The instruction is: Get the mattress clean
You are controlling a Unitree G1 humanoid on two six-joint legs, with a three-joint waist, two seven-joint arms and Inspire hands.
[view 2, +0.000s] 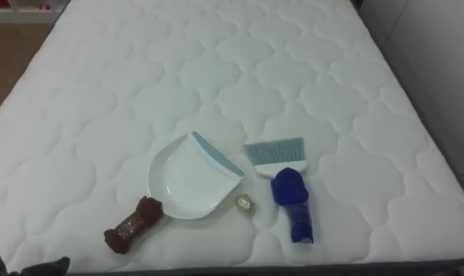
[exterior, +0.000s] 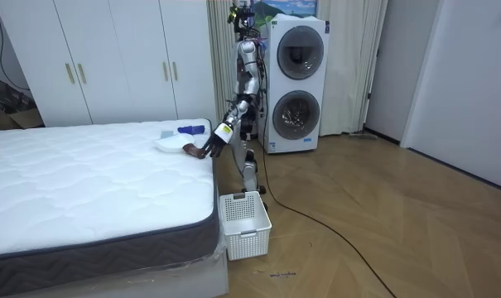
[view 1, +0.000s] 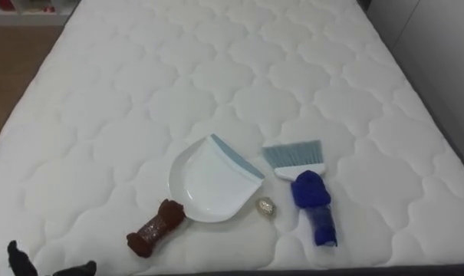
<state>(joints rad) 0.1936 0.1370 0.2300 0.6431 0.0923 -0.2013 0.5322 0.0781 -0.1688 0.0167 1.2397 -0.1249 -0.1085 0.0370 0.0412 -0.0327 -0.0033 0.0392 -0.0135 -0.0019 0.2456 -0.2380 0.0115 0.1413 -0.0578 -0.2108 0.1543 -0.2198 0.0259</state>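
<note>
On the white quilted mattress (view 1: 216, 69), near its front edge, lies a white dustpan (view 1: 208, 182) with a grey-blue lip and a brown handle (view 1: 156, 228) that points to the lower left. Right of it lies a brush (view 1: 314, 207) with a blue handle and pale blue bristles facing away from me. Between the two rests a small crumpled golden wad (view 1: 265, 207). My left hand (view 1: 32, 264) shows at the lower left corner, open, a little way left of the dustpan handle and touching nothing. In the room view I stand at the bed's end with that hand (exterior: 210, 145) over the corner.
A white slatted basket (exterior: 246, 222) stands on the floor by the bed's corner, next to my legs. A stacked washer and dryer (exterior: 296, 83) are behind me, white wardrobes (exterior: 109, 58) along the wall. Wooden floor (view 1: 9, 69) runs along the bed's left side.
</note>
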